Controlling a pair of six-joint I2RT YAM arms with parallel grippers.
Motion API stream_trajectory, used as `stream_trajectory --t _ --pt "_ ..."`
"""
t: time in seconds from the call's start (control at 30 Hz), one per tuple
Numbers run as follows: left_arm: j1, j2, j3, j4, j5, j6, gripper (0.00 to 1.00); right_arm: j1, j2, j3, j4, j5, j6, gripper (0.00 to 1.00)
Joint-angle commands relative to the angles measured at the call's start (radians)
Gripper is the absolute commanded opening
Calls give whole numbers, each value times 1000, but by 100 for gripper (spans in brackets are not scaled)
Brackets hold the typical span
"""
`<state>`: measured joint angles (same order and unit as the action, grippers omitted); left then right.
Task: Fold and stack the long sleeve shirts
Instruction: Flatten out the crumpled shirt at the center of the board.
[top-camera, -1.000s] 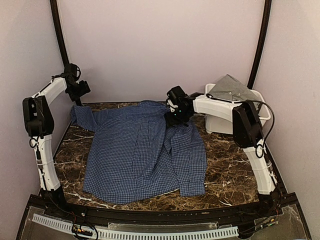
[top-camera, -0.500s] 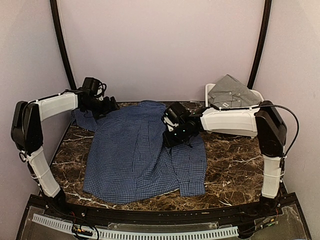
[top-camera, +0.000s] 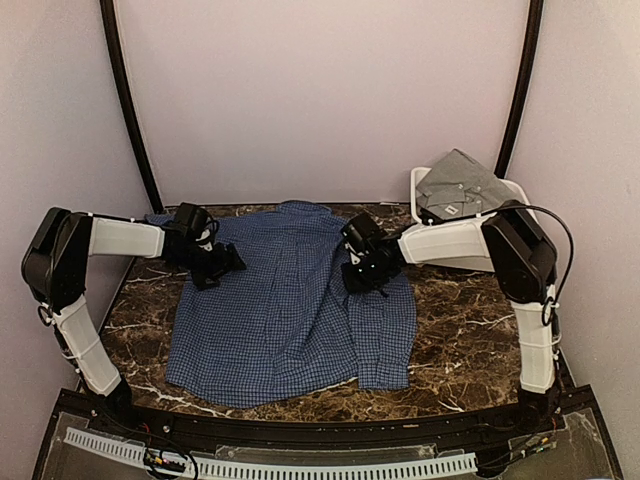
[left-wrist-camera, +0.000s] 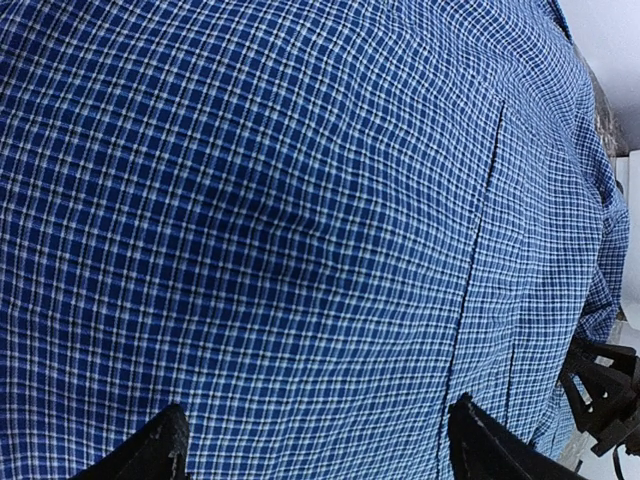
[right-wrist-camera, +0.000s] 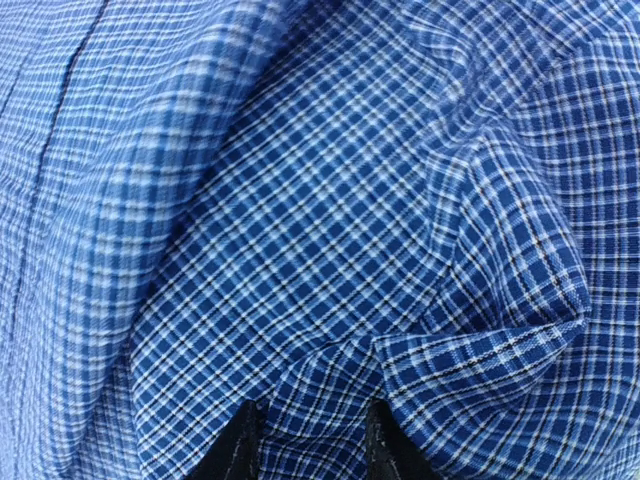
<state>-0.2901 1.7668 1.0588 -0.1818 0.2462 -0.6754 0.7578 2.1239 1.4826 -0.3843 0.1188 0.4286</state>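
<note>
The navy-blue checked shirt (top-camera: 280, 310) lies spread on the marble table, collar toward the back wall, and fills both wrist views (left-wrist-camera: 300, 200) (right-wrist-camera: 300, 180). My left gripper (top-camera: 228, 262) sits low over the shirt's left shoulder area, its jaws wide open and empty above flat cloth (left-wrist-camera: 315, 455). My right gripper (top-camera: 356, 280) is on the shirt's right side, and its narrow jaws (right-wrist-camera: 312, 450) pinch a raised fold of the cloth. The plain grey shirt (top-camera: 460, 185) lies folded on top of the white bin at the back right.
The white bin (top-camera: 517, 188) stands at the back right corner, partly behind my right arm. Bare marble (top-camera: 470, 320) shows right of the shirt and along the front edge. The right arm's black wrist shows at the right edge of the left wrist view (left-wrist-camera: 600, 390).
My left arm swung from the back left corner down onto the shirt's left shoulder area. My right gripper came down toward me onto the shirt's right side.
</note>
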Motion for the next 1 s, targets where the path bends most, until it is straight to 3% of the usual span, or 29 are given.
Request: stream_trajectory --t 0.0,0.2,0.47,0.7,0.97 --pt "11 -1 -24 35 -30 -6 88 -44 16 -54 -3 89 15 34" --pt "61 37 -25 33 -40 12 88 -119 -6 -86 -8 154 -19 35" --pt "131 99 18 26 -45 34 88 -139 3 5 -56 191 -101 42" --pt "188 144 66 3 -81 35 88 -138 -87 -125 -46 165 -126 60" --pt "203 187 137 -32 -86 52 88 -50 -329 -284 -70 138 -103 79"
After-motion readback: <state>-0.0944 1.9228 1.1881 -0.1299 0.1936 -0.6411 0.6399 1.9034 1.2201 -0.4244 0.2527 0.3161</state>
